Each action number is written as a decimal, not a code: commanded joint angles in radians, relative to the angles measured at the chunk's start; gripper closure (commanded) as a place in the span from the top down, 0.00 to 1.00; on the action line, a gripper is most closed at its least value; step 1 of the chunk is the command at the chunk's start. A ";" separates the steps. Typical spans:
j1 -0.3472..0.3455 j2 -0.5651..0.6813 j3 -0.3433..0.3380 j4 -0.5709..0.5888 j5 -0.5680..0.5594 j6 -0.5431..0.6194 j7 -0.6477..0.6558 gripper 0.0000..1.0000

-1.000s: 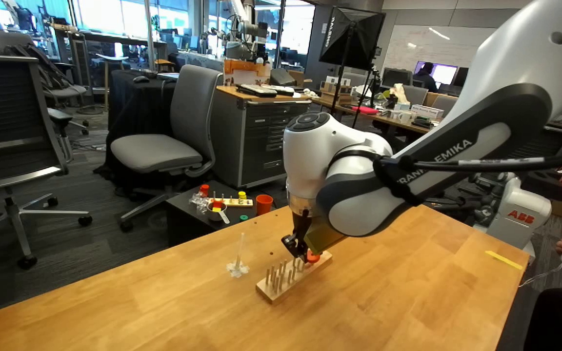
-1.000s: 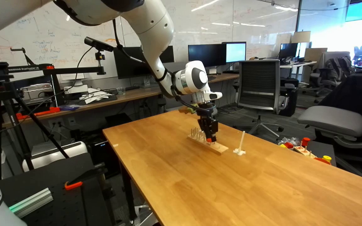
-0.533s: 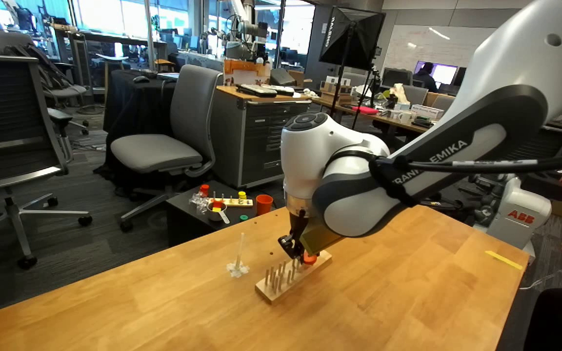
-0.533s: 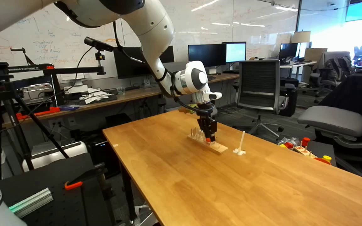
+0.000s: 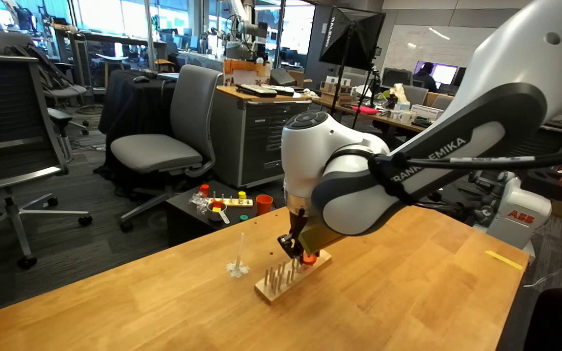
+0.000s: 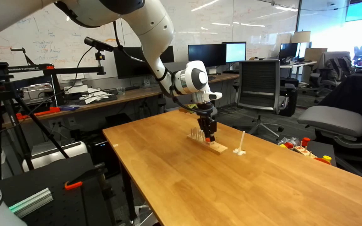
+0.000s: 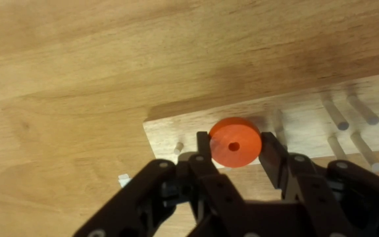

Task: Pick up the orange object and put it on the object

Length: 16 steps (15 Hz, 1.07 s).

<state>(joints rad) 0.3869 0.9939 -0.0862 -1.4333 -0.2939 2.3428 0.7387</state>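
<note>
Wrist view: two dark fingers [image 7: 203,144] of the gripper [image 7: 235,144] are clamping the orange disc [image 7: 242,155], one on either side, its central hole facing the camera. The disc is being held over a pale wooden pegboard [image 7: 301,130], near the end that is bearing a short peg [image 7: 178,148]; whether it is touching the wood cannot be told. Taller pegs [image 7: 334,113] are rising from the board toward its other end. The board is resting on a wooden table [image 5: 130,302]. In both exterior views, a pale rod [image 5: 240,249] is standing roughly upright from a white lump [image 5: 237,270] on the same table, apart from the board. Past the table edge in an exterior view, an orange cup [image 5: 264,205] is standing on a low dark stand [image 5: 182,224]; beyond, a grey chair [image 5: 156,152] is standing beside a drawer cabinet [image 5: 266,134], with a black softbox [image 5: 351,39] rising farther back
</note>
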 commanded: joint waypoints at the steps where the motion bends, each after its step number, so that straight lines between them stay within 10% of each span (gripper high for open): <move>1: 0.011 -0.002 -0.016 0.009 0.027 -0.015 0.014 0.17; 16: 0.015 -0.049 -0.029 -0.020 0.018 -0.015 0.050 0.17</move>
<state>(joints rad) 0.3865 0.9704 -0.0969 -1.4335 -0.2896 2.3417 0.7728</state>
